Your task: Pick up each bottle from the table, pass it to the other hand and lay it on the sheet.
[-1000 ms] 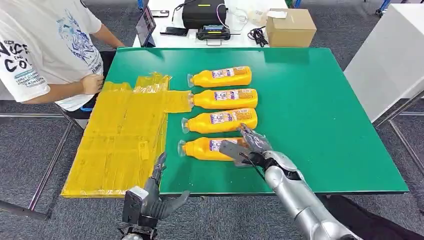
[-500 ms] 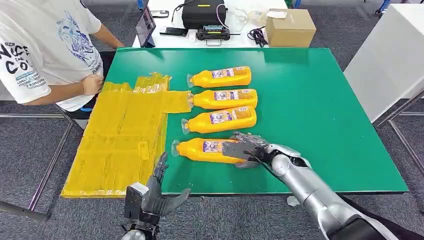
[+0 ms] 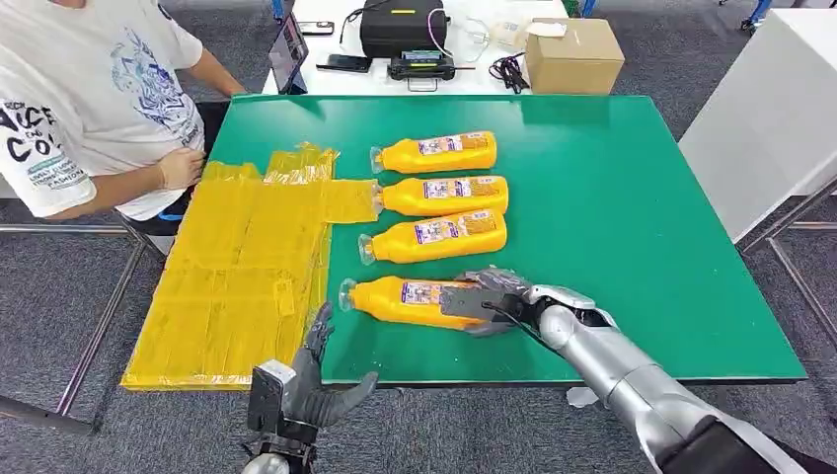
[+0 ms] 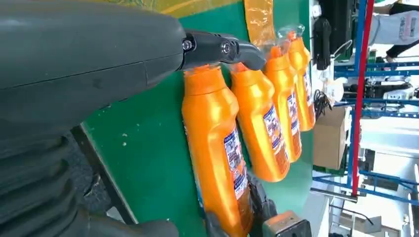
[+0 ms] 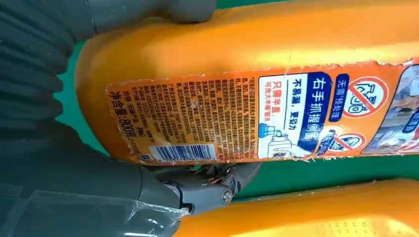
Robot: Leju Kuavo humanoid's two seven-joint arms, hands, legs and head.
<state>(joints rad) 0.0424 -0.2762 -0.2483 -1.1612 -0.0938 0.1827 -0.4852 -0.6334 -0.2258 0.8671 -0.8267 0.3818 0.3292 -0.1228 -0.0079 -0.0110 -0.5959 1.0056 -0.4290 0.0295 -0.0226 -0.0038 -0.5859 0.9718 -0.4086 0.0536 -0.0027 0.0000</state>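
Four orange bottles lie on their sides in a column on the green table point(image 3: 632, 217), caps pointing left. My right hand point(image 3: 489, 299) grips the base end of the nearest bottle point(image 3: 400, 299), which lies near the table's front edge. In the right wrist view its labelled body point(image 5: 247, 89) sits between thumb and fingers point(image 5: 207, 185). The other three bottles point(image 3: 434, 237) point(image 3: 441, 195) point(image 3: 434, 152) lie untouched behind it. The yellow sheet point(image 3: 247, 267) covers the table's left part. My left hand point(image 3: 301, 390) is raised open at the front edge, empty; its wrist view shows the nearest bottle point(image 4: 215, 143).
A person in a white T-shirt point(image 3: 89, 99) sits at the back left, one hand by the sheet's far corner. Behind the green table a white table holds a cardboard box point(image 3: 572, 54), a black case point(image 3: 400, 28) and a laptop point(image 3: 288, 51). Another white table point(image 3: 770, 118) stands right.
My right hand came down from over the nearest bottle and closed round its base end. The bottle slid a little to the left. The left hand barely moved.
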